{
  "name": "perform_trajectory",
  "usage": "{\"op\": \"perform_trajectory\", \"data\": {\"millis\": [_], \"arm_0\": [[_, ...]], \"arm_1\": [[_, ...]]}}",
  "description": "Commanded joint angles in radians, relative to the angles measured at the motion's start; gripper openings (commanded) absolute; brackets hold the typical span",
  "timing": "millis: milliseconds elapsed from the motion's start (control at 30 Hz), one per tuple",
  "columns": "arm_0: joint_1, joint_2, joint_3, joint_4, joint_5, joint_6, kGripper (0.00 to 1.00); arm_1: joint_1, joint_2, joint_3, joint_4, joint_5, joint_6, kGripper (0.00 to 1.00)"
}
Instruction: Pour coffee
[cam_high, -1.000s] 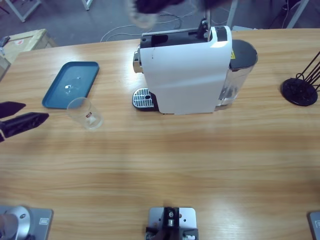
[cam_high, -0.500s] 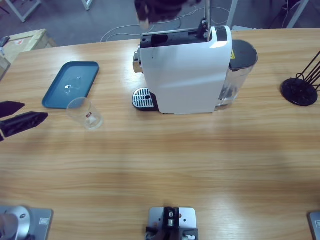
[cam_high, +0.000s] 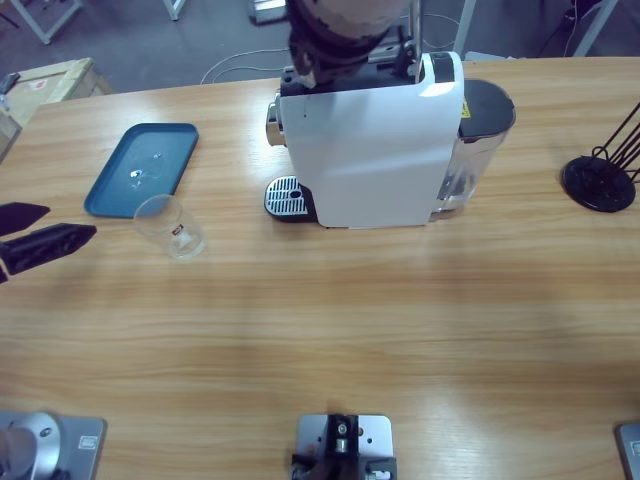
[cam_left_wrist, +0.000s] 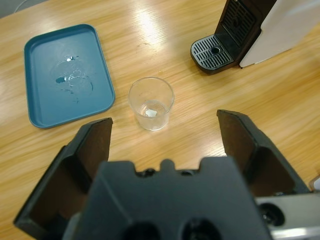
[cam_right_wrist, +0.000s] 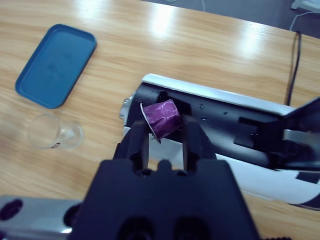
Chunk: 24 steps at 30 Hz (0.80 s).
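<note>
A white coffee machine (cam_high: 370, 150) stands at the table's back middle, its drip tray (cam_high: 288, 197) facing left. My right gripper (cam_right_wrist: 165, 127) is shut on a purple capsule (cam_right_wrist: 162, 117), held just above the open slot in the machine's top (cam_right_wrist: 200, 117); in the high view it (cam_high: 335, 60) hangs over the machine's top left. A small clear glass cup (cam_high: 170, 226) stands upright left of the drip tray and looks empty; no coffee shows. My left gripper (cam_high: 73, 221) waits open at the left edge, apart from the cup (cam_left_wrist: 151, 103).
A blue tray (cam_high: 140, 168) with a few water drops lies behind the cup. The machine's water tank (cam_high: 480, 140) sits on its right side. A black wire stand (cam_high: 600, 180) is at the far right.
The right arm has come down from the top of the high view to the machine's top. The left gripper and the cup have stayed put.
</note>
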Motion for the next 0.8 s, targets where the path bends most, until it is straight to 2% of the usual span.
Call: {"op": "perform_trajectory", "data": {"millis": [33,500,800], "arm_0": [[-0.01,-0.015,0.034,-0.011,0.014,0.008,0.885],[-0.011,-0.023,0.036,-0.011,0.013,0.008,0.885],[-0.01,-0.02,0.036,-0.011,0.011,0.008,0.885]], "arm_1": [[0.02,0.072,0.0,0.019,-0.036,0.028,0.163],[0.031,0.098,-0.022,0.032,-0.047,0.038,0.163],[0.052,0.078,-0.056,0.058,-0.231,0.103,0.163]]}}
